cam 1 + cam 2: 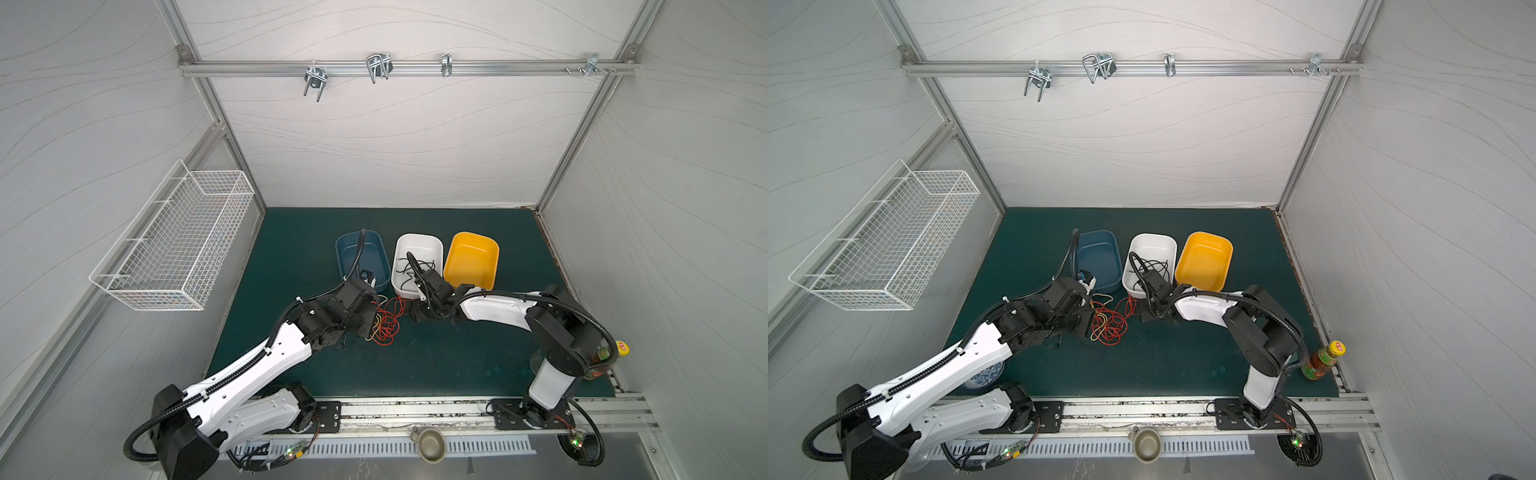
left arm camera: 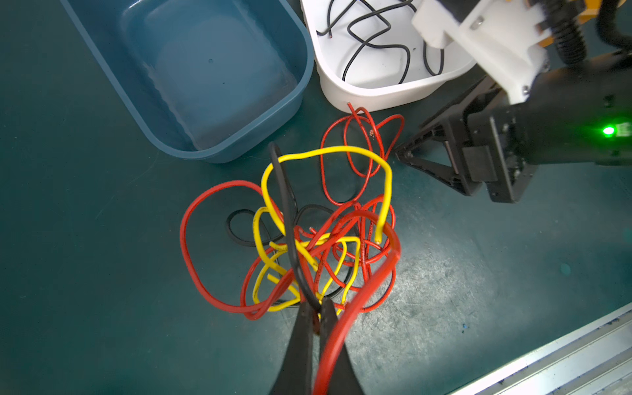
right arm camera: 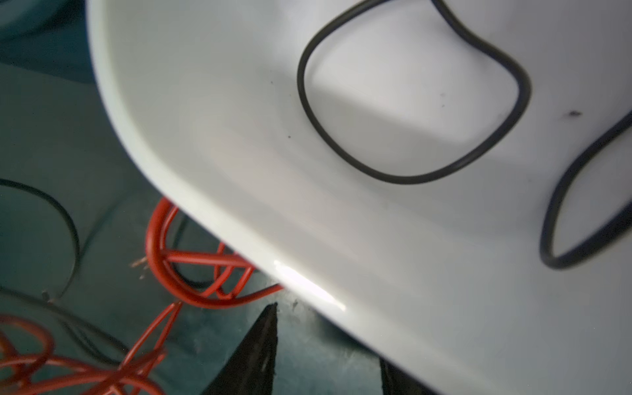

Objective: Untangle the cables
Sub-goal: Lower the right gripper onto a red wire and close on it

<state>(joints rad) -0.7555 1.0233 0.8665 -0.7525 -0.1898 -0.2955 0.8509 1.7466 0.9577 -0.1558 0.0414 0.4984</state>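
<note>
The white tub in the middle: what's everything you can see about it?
The white tub is a smooth, glossy, plastic-looking rectangular bin with rounded corners and a rolled rim. It stands upright on the green mat between a blue tub and a yellow tub. Thin black cables lie loose inside. Outside, red cable loops reach its near wall, and the right claw sits beside its near corner; whether it touches is unclear.

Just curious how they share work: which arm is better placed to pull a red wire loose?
Probably the right arm: its jaws stand open, empty, beside the red loops; the left arm grips a black cable, jaws shut.
</note>
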